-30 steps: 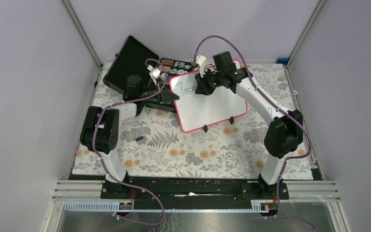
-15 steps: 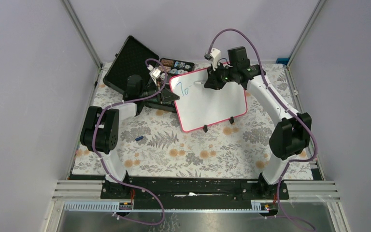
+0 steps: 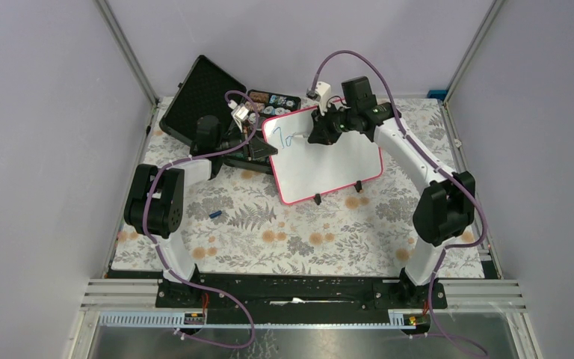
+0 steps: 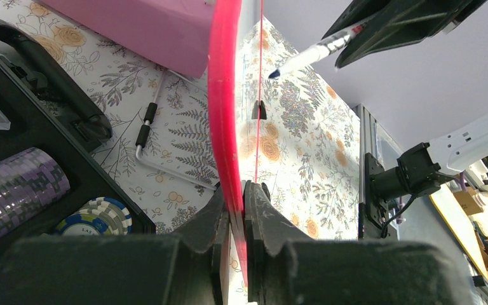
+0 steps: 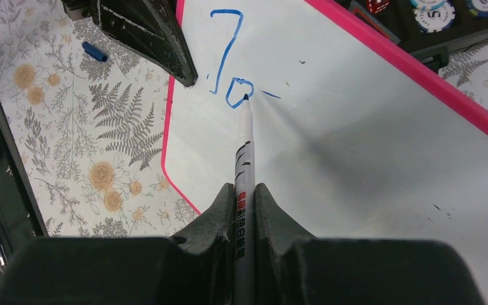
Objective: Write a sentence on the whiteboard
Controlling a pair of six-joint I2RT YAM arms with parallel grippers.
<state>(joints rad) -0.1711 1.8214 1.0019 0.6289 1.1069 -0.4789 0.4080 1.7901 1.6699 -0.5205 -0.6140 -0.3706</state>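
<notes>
Top external view shows the whiteboard (image 3: 336,166) at the far middle of the counter (image 3: 284,235), turned a little, with its two small black feet on the near edge. Its pink-red frame is caught on the left side by the left fingers (image 3: 263,148). The right fingers (image 3: 320,133) are above the upper left part of the white face.

From the left wrist camera the board is seen from its edge, as a red strip. The left fingers (image 4: 264,213) are pressed on this strip from both sides, one finger on the front and one on the back, so they pinch the frame.

From the right wrist camera the right fingers (image 5: 219,213) are closed tight around a marker (image 5: 244,152), which points away from them to the board face. The dark tip is at the upper rim of a small blue ring. This ring belongs to the blue writing (image 5: 229,60), which looks like "7o" with a short dash after it. I cannot tell if the tip really touches the surface.

Behind the left edge of the board lies an open black case (image 3: 208,93) with poker chips (image 4: 101,215) inside. A small blue cap (image 3: 216,215) lies on the flower-pattern counter, near the left arm and well apart from the board.
</notes>
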